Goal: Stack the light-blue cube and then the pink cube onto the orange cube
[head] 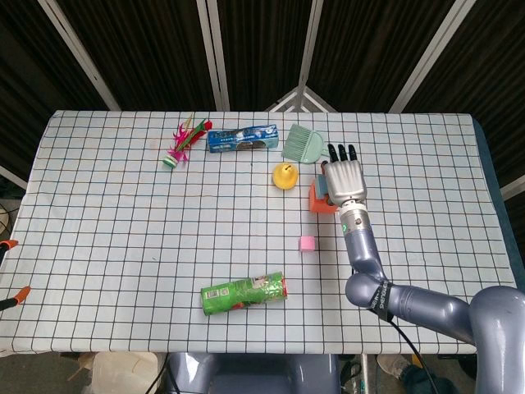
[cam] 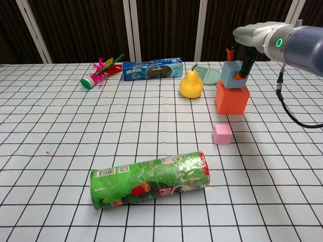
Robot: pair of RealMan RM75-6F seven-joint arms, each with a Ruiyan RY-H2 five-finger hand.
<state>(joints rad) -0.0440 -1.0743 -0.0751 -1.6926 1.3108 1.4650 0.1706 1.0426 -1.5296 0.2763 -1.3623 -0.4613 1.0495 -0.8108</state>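
The orange cube [cam: 232,99] [head: 316,200] stands at the right of the table beside a yellow pear. Resting on top of it is the light-blue cube [cam: 232,74] [head: 321,187]. My right hand [cam: 251,36] [head: 344,178] reaches over the stack from above and holds the light-blue cube between the thumb and a finger on its two sides. In the head view the hand hides most of that cube. Alone on the cloth, nearer to me than the stack, lies the pink cube [cam: 222,133] [head: 307,243]. My left hand shows only its fingertips, at the far left edge of the head view.
A yellow pear [cam: 191,83] stands just left of the stack, with a green brush [cam: 209,74] behind it. A blue cookie box [cam: 152,69] and a feather shuttlecock [cam: 96,74] lie at the back. A green can [cam: 150,179] lies on its side in front.
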